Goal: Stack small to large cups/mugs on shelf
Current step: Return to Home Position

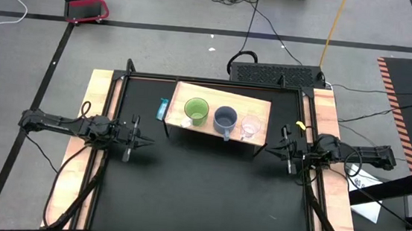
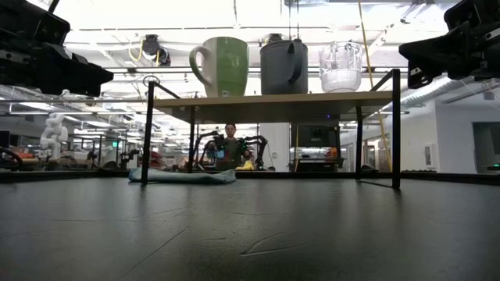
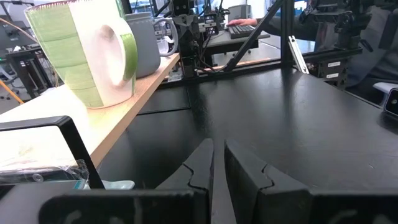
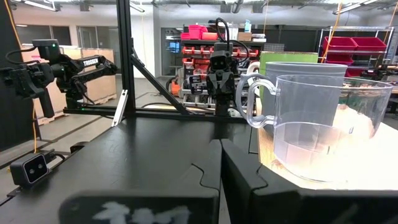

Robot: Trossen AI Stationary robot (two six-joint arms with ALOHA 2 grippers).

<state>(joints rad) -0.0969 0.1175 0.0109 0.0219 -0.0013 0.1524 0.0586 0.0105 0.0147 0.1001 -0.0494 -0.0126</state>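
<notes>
In the high view the shelf [image 1: 261, 105] sits in the upper middle of the frame. The three cups stand on it in a row, apart from one another: the green mug [image 1: 196, 112] on the left, the grey mug [image 1: 225, 118] in the middle, the glass cup [image 1: 251, 125] on the right, none set inside another. The left gripper [image 1: 144, 141] hangs above the black table [image 1: 206, 198] at centre left, below and left of the shelf's lower left corner and well clear of the green mug. Its fingers are pressed together with only a thin slit between them, holding nothing. The right gripper [image 1: 281, 147] hovers at centre right, just off the shelf's lower right corner, near the glass cup but not touching it — its fingers are also closed on nothing. A teal packet [image 1: 162, 109] lies on the table just beside the shelf's left edge
</notes>
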